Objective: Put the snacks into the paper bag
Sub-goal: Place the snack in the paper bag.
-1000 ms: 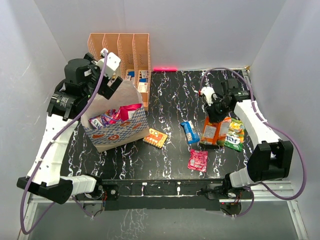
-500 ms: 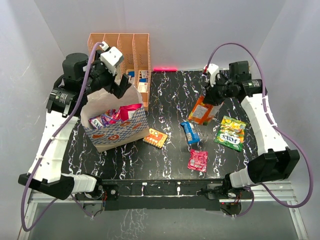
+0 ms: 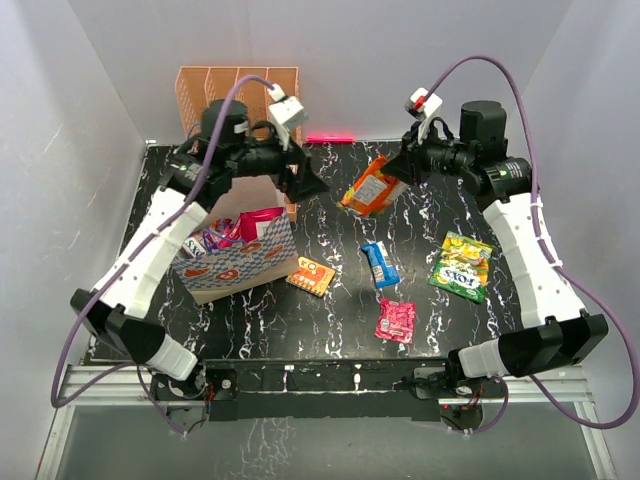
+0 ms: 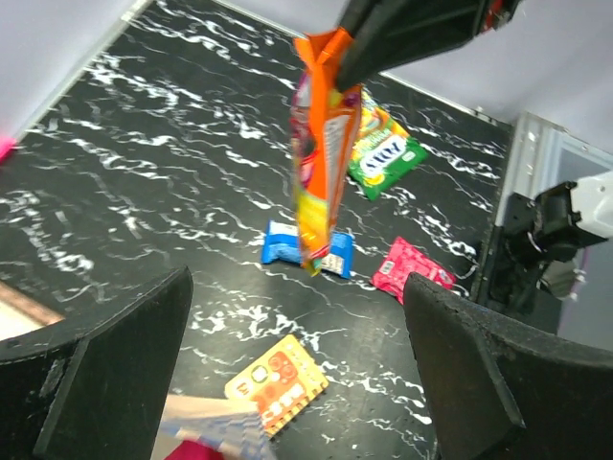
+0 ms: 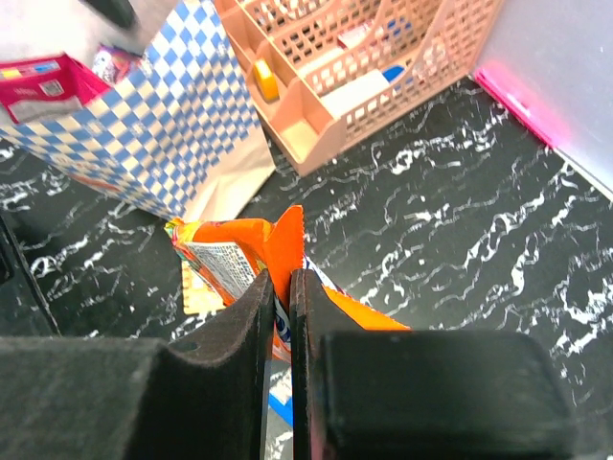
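The orange snack packet [image 3: 371,188] looks light and soft, a thin crinkly foil pouch that hangs limp and tilted from its sealed top edge; such film is probably slick, so the flat crimped seam is the sound place to take it, and a squeeze on the puffed middle could crush what is inside. The right gripper [image 5: 279,287] has it exactly there, its two pads pressed nearly together with the orange seam pinched between them, and the pouch dangles free in the air to the right of the paper bag [image 3: 240,265], clear of the table [image 3: 330,335]. The right arm reaches high and leftward toward the bag, elbow raised, wrist turned so the pouch hangs below the fingers. The left arm arches over the far side of the bag, and the left gripper [image 3: 308,180] points right toward the hanging pouch with its fingers spread wide and nothing between them; its wrist view frames the pouch in the gap, well apart from both pads. The bag stands upright with its mouth open and several packets already inside; right of the bag on the table lie a small orange-yellow packet [image 3: 311,275], a blue packet [image 3: 379,263], a pink packet [image 3: 396,320] and, farthest off, a green-yellow packet [image 3: 461,266].
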You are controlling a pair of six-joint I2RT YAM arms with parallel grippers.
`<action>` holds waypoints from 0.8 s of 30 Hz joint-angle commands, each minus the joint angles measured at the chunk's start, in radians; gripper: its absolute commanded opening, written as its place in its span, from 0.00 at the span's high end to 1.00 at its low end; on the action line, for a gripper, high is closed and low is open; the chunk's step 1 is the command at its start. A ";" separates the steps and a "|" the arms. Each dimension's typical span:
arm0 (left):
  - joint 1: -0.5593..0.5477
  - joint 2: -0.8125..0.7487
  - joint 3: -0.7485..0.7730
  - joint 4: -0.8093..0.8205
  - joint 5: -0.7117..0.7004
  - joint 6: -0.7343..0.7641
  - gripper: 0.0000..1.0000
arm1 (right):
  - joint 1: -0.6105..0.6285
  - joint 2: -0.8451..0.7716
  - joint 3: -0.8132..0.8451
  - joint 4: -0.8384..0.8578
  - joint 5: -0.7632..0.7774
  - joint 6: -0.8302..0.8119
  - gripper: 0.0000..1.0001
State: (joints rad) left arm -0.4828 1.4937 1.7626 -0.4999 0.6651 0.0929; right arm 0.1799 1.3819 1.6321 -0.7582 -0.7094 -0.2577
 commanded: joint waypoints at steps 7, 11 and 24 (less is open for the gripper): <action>-0.148 0.128 0.050 0.065 0.011 -0.056 0.06 | 0.036 -0.060 0.055 0.227 -0.117 0.189 0.92; -0.170 0.151 0.041 0.069 0.006 -0.061 0.11 | 0.036 -0.083 0.028 0.256 -0.154 0.221 0.92; -0.171 0.166 0.025 0.059 0.051 -0.018 0.52 | 0.036 -0.106 -0.058 0.302 -0.216 0.245 0.92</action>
State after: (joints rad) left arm -0.6506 1.6726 1.7729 -0.4458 0.6716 0.0528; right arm 0.2142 1.3018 1.5818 -0.5404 -0.8932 -0.0261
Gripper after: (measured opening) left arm 0.539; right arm 0.113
